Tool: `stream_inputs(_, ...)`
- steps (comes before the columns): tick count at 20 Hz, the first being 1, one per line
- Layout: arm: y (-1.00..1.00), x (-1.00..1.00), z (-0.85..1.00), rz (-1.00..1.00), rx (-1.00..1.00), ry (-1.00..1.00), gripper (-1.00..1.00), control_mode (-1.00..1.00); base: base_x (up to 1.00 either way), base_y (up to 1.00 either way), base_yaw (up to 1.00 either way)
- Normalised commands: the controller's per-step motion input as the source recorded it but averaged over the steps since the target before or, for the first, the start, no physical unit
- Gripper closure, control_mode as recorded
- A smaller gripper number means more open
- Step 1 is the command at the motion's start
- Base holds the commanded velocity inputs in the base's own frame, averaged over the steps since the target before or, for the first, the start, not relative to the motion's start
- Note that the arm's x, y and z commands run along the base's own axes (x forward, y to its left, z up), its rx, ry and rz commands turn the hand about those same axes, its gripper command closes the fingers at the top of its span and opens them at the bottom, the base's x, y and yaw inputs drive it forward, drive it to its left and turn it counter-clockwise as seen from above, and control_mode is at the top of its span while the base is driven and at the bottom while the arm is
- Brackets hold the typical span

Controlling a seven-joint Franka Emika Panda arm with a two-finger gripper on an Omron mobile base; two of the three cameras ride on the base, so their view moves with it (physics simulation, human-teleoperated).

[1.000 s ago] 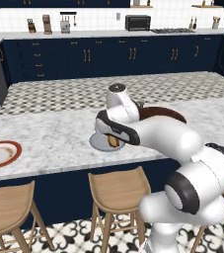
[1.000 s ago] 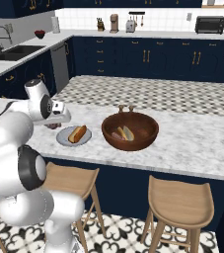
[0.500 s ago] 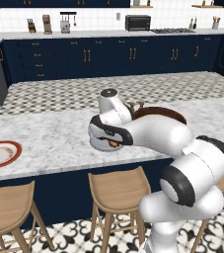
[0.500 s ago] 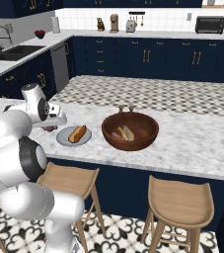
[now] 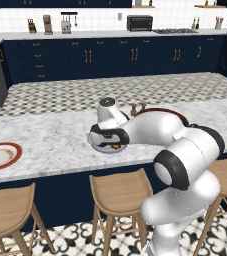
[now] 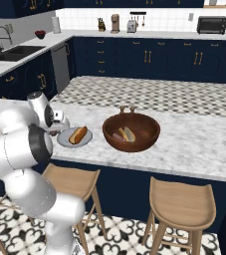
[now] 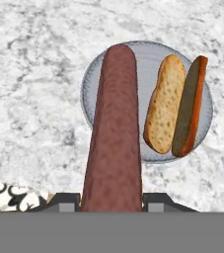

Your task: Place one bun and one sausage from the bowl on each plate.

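Holding a dark red sausage [image 7: 114,128] between its two fingers, the gripper [image 7: 111,201] hangs over the grey plate [image 7: 97,74] on the marble counter [image 5: 50,140]. The fingers pinch the sausage at its near end. On this plate lies already a bun [image 7: 166,109], split open, just beside the sausage. The wooden bowl [image 6: 143,140] stands to the right of the grey plate and has one bun and one sausage inside. The white plate with orange-red rim [image 5: 14,148] lies far to the left on the counter.
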Motion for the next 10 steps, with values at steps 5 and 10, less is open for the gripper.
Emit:
stream_inputs(5, 0.1, 0.3, -0.11, 0.01, 0.0, 0.0, 1.0, -1.0, 0.0, 0.0, 0.0)
stream_inputs(10, -0.04, 0.18, -0.31, 0.04, 0.02, 0.0, 1.0, -1.0, 0.0, 0.0, 0.0)
